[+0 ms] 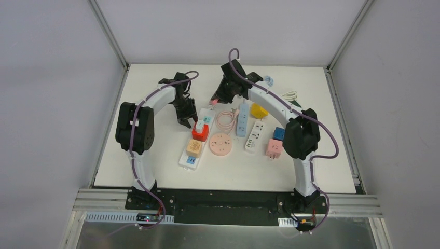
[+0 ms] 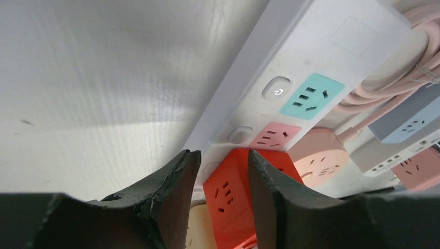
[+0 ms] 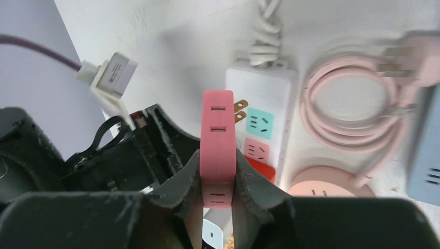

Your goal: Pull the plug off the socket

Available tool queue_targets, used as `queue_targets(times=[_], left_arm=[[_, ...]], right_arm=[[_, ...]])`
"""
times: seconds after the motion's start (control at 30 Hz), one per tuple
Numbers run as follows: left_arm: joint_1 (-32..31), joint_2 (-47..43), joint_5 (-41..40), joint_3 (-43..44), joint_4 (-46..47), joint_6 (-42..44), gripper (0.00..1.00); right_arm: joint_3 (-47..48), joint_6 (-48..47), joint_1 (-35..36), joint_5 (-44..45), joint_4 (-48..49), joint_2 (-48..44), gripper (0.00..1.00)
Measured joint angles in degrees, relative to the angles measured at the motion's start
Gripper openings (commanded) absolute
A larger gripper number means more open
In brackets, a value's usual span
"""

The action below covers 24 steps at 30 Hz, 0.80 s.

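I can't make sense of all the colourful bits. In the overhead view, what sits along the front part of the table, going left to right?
long white power strip → round pink socket → short white power strip → pink cube adapter

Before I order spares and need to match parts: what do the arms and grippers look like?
The left arm and right arm have white curved links between bulky black joints. A purple cable loops along each. The fingers are matte black, wedge-shaped, with rough, chipped edges. No markings show.
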Motion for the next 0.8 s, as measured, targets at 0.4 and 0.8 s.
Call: queue_targets(times=[0.4, 0.8], left_arm=[[0.0, -15.9, -16.4, 3.2, -5.7, 1.6, 0.56], [0.0, -29.2, -19.7, -7.7, -4.6, 2.2, 0.55]], right_arm=[[-4.8, -1.6, -6.7, 8.0, 1.2, -2.3, 0.1], [-1.8, -3.3, -7.2, 8.8, 1.7, 8.0, 0.43]])
